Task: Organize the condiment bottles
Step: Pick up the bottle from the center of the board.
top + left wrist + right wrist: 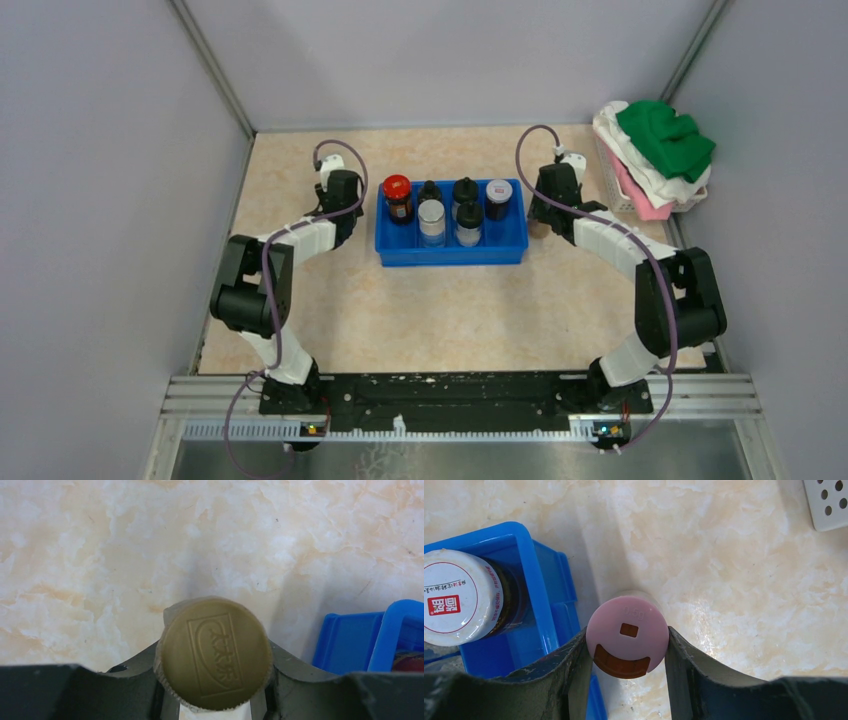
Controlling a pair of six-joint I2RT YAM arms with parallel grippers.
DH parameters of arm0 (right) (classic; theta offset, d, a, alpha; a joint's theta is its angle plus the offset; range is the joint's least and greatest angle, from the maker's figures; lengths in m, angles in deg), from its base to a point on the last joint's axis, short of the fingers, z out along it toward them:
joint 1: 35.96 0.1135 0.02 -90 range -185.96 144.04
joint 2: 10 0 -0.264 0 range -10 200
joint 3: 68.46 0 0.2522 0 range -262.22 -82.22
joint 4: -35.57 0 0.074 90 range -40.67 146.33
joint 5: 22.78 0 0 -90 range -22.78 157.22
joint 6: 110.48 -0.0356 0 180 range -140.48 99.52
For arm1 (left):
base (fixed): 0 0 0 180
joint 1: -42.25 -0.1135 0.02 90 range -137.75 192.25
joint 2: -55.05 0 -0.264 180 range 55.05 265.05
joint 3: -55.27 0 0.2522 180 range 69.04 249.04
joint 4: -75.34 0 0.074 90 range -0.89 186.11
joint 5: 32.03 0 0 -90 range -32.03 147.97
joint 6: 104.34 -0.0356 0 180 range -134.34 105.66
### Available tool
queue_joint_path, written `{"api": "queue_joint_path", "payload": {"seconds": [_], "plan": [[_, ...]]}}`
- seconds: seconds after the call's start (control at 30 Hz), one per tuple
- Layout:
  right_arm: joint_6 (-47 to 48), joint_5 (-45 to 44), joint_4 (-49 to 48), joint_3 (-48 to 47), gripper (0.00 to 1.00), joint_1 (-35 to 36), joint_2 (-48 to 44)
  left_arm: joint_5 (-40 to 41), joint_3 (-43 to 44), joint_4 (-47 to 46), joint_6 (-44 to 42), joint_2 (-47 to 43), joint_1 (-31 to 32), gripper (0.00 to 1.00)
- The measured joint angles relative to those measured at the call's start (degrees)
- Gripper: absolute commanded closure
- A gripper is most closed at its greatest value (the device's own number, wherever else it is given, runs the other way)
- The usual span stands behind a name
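Left wrist: gold-capped bottle [215, 645] stands pinched between left gripper [215, 655] fingers [300, 675].

free: bare bench [450, 310] before blue tray [452, 258] is left open | blocked: tray is filled with bottles [432, 218]; both its ends are flanked by arms [300, 240] | far right corner: taken by basket [614, 188] of cloths [665, 140]

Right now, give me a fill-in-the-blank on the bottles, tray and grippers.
1. The right gripper holds a bottle with a ___ cap.
2. The left gripper flanks a gold-capped bottle on the blue tray's ___ side.
3. The blue tray holds ___ bottles.
4. The jar at its left end has a ___ cap.
Missing words: pink; left; six; red.
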Motion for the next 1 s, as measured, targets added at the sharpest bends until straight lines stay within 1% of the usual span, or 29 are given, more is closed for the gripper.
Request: {"api": "queue_joint_path", "payload": {"seconds": [0.1, 0.2, 0.3, 0.47, 0.8, 1.0], "plan": [[0.0, 0.0, 0.0, 0.0, 1.0, 0.0, 0.0, 0.3, 0.0, 0.1, 0.1, 0.0, 0.0, 0.95], [0.0, 0.0, 0.0, 0.0, 1.0, 0.0, 0.0, 0.6, 0.0, 0.3, 0.2, 0.0, 0.0, 0.98], [0.0, 0.1, 0.5, 0.0, 1.0, 0.0, -0.3, 0.7, 0.0, 1.0, 0.4, -0.4, 0.0, 0.99], [-0.6, 0.4, 3.1, 0.5, 1.0, 0.0, -2.1, 0.0, 0.0, 6.5, 0.6, -3.8, 0.0, 0.99], [0.0, 0.5, 19.2, 0.2, 1.0, 0.0, -9.6, -5.8, 1.0, 14.4, 0.3, -15.5, 1.1, 0.98], [1.9, 0.6, 26.3, -6.4, 1.0, 0.0, -13.4, -10.0, 3.0, 20.4, -0.8, -19.8, 2.9, 0.97]]}}
